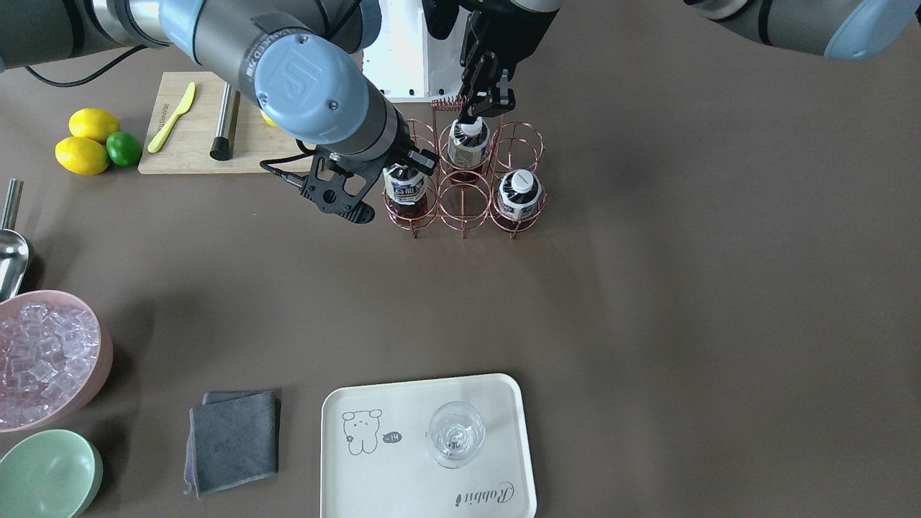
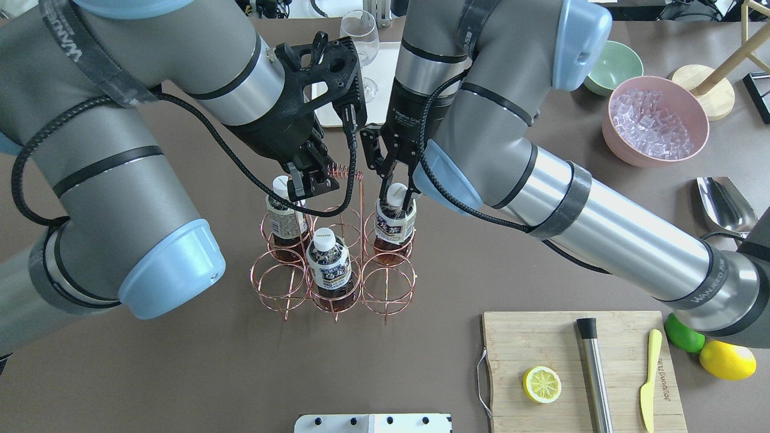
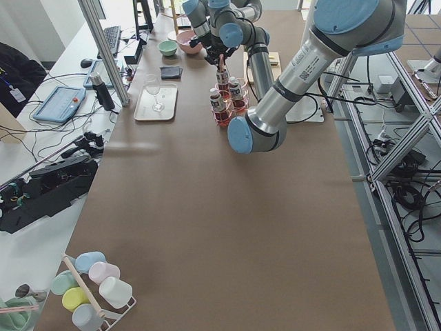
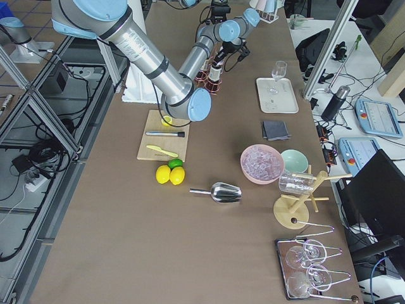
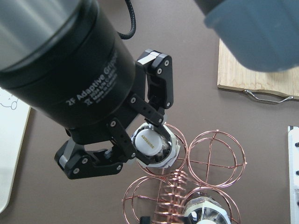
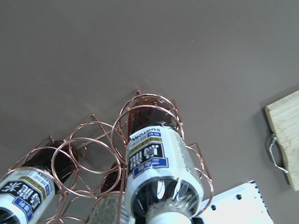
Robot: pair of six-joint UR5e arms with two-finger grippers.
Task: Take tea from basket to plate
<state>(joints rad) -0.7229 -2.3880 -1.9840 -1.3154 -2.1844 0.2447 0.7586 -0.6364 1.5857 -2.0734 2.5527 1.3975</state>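
The copper wire basket (image 1: 464, 210) holds three tea bottles. My right gripper (image 5: 150, 142) is shut on the white cap of one tea bottle (image 6: 159, 163), which stands in an outer cell on the plate side; it also shows in the overhead view (image 2: 394, 224). My left gripper (image 2: 313, 183) is shut on the basket's twisted wire handle (image 2: 346, 175), above another bottle (image 2: 284, 213). The third bottle (image 2: 328, 261) stands in a middle cell. The cream plate (image 1: 410, 489) lies at the table's far side with a clear glass (image 1: 455, 434) on it.
A wooden cutting board (image 1: 194, 147) with a yellow knife and a metal rod lies near the basket. Lemons and a lime (image 1: 90, 144), a metal scoop (image 1: 11, 255), a pink ice bowl (image 1: 101, 352), a green bowl (image 1: 47, 475) and a grey cloth (image 1: 234, 439) lie around.
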